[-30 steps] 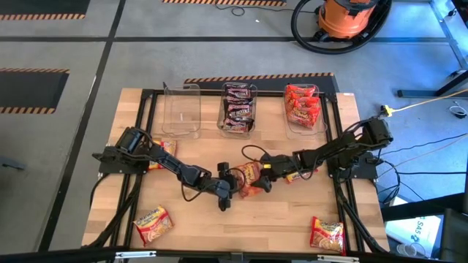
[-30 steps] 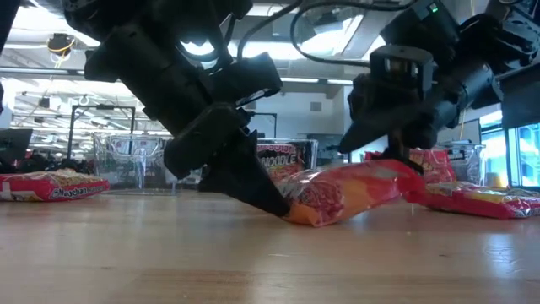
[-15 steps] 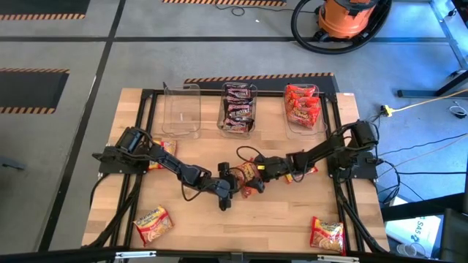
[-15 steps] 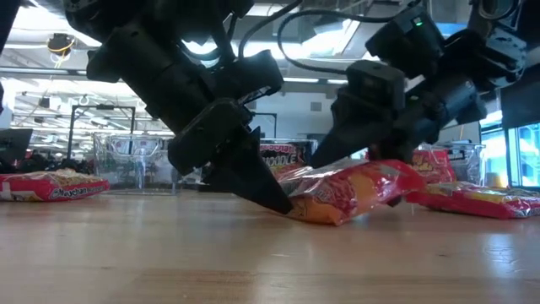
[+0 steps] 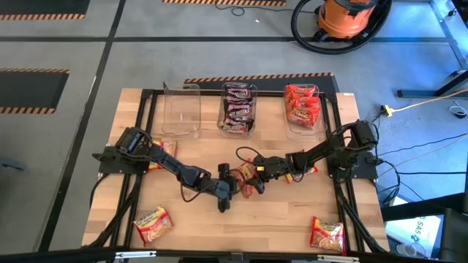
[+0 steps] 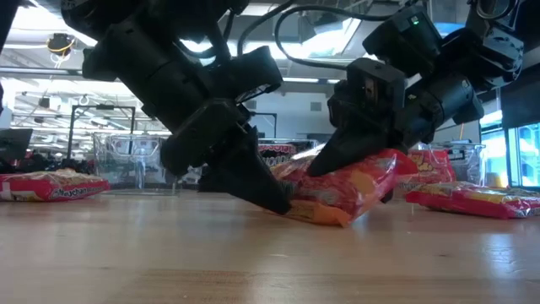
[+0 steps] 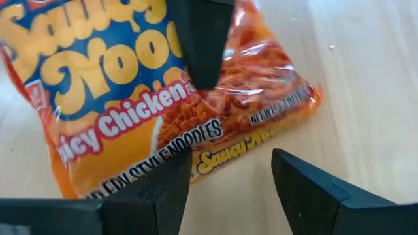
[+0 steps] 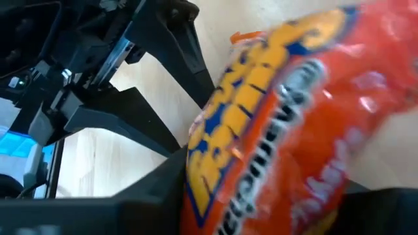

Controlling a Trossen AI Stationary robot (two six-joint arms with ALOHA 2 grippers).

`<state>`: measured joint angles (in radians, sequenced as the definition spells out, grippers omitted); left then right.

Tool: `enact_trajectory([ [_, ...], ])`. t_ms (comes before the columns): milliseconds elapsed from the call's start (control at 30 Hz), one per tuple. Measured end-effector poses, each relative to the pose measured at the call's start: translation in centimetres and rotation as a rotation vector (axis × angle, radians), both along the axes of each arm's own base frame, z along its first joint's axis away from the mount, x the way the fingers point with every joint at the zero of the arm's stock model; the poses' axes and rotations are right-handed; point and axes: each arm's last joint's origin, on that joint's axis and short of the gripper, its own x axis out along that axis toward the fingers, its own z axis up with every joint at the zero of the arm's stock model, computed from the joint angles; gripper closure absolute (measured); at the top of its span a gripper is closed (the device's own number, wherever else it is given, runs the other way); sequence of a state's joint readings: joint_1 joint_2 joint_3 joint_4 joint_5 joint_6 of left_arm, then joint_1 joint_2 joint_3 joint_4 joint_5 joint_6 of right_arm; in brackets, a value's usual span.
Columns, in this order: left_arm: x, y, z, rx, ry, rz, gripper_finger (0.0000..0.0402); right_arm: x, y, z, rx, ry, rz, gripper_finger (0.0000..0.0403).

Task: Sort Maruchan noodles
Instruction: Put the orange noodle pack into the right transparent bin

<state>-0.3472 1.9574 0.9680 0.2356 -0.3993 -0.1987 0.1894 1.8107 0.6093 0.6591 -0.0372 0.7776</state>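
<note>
While clamped on the red-orange packet (image 5: 248, 181) at mid-table, raises one end of it off the wood with the right gripper (image 5: 257, 172), probably to get the thin plastic clear of the board for carrying. Rests the packet's other end on the table (image 5: 292, 212), so tilted rather than flat.

Sets the left gripper (image 5: 225, 188) just beside that low end, fingers (image 7: 157, 189) spread apart and grasping nothing, tips angled down to the wood. Seems placed there as a stop, so as to brace the slippery wrapper against sliding while being pinched from the far side.

Shows the sorting scheme at the back edge: dark packets in the middle tub (image 5: 239, 126), bright red ones in the right tub (image 5: 303, 126), nothing visible in the left tub (image 5: 181, 109). Points, by colour, to the right tub as the likely home for this orange kind.

Leaves packets of another kind out loose: one near the front left corner (image 5: 151, 223), one near the front right corner (image 5: 327, 234), one beside the left arm (image 5: 162, 151), one under the right arm (image 5: 303, 172).
</note>
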Motion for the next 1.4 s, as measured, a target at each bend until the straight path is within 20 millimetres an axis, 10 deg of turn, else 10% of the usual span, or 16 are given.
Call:
enact_trajectory([
  [467,-3.5,-2.2,3.5,0.039,0.139,-0.106,0.0193,-1.8,-0.7,3.6,-0.145,0.049,0.029,0.0279],
  [1400,-3.6,-2.7,3.6,0.027,0.123,-0.116,0.0193,-17.1,-6.7,17.7,-0.857,0.256,-0.385,0.0283],
])
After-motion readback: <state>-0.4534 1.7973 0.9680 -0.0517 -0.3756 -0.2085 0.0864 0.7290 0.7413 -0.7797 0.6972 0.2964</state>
